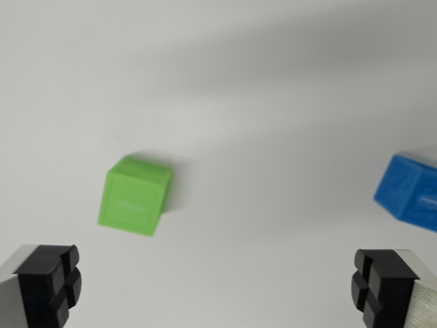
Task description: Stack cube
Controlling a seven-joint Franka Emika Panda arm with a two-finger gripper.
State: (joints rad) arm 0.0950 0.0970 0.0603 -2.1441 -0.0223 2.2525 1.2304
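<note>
A green cube (134, 196) rests on the white surface, left of centre in the wrist view. A blue cube (410, 191) lies at the wrist view's right edge, partly cut off by the frame. My gripper (215, 290) is open, its two black fingertips (51, 283) at the bottom corners with nothing between them. The green cube lies just beyond the left fingertip; the blue cube sits beyond the right one. Both cubes stand apart on the table, neither touching the gripper.
The white table surface (259, 102) fills the view, with a soft shadow band across the top. Nothing else shows.
</note>
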